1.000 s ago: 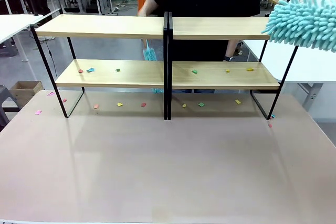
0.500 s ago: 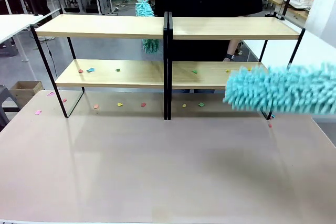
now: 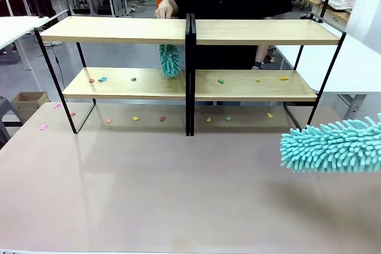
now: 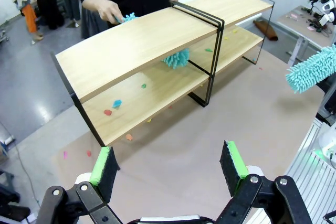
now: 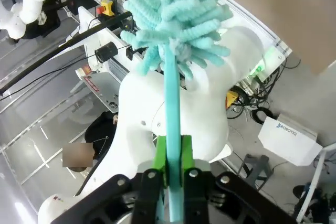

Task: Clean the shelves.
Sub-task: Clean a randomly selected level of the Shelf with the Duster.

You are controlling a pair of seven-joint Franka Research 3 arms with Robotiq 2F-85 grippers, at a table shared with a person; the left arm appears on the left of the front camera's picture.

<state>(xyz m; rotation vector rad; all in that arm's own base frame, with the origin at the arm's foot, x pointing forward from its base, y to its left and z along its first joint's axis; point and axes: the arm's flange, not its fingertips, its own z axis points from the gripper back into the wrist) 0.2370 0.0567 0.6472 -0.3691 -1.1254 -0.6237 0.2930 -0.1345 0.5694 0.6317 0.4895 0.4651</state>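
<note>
The shelves (image 3: pixel 113 30) stand across the far half of the table, with light wood boards on black frames; the left wrist view shows the shelves (image 4: pixel 136 45) at an angle. Small coloured paper scraps (image 3: pixel 102 79) lie on the lower boards and on the table beneath. My right gripper (image 5: pixel 172 174) is shut on the handle of a fluffy teal duster (image 5: pixel 173 9). Its head (image 3: pixel 333 145) hangs low over the table at the front right, clear of the rack. My left gripper (image 4: pixel 170 163) is open and holds nothing, above the table in front of the rack. A person's hand (image 3: pixel 165 9) holds a second teal duster (image 3: pixel 169 59) down between the two tiers.
The beige table (image 3: pixel 178 194) is bare in front of the rack. White tables flank it on both sides. A cardboard box (image 3: pixel 28 102) sits on the floor at the left. The person stands right behind the middle of the rack.
My right arm's duster dropped from top-shelf height at the right to low over the table. The person's duster rose above the top board, then came down between the tiers.
</note>
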